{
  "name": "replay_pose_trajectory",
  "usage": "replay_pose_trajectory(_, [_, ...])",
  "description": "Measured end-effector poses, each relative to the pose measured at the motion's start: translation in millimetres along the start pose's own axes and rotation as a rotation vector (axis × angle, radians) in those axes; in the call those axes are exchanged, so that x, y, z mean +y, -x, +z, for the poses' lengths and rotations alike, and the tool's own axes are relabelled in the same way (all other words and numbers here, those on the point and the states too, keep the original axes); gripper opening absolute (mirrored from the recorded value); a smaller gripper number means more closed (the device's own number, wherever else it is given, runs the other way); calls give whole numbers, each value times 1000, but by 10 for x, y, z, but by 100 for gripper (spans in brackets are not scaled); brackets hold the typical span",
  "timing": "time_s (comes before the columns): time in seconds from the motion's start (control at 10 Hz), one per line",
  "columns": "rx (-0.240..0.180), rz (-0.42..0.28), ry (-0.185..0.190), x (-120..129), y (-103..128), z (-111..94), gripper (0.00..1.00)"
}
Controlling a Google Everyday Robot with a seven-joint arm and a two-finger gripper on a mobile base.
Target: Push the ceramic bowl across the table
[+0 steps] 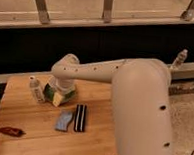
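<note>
The green ceramic bowl (68, 94) sits at the back left of the wooden table (30, 145), mostly covered by my gripper. Only parts of its dark green rim show, with something pale yellow at its front. My gripper (58, 92) hangs down from the wrist (66, 70) above the bowl. The thick white arm (138, 105) reaches in from the right and fills the right half of the camera view. A small white bottle (37, 89) stands just left of the bowl, very close to it.
A blue cloth-like item (64, 121) and a black striped packet (79, 117) lie side by side in front of the bowl. A dark red packet (11, 131) lies at the front left. A bottle (179, 58) stands on the ledge far right. A dark wall runs behind the table.
</note>
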Motion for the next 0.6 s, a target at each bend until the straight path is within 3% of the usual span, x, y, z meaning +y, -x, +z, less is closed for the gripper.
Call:
replay_pose_trajectory(0.2, [-18,76,-61,-301,-122,-165,80])
replay_pose_trajectory(0.6, [-56,286,-199,-1390,-440,-551,80])
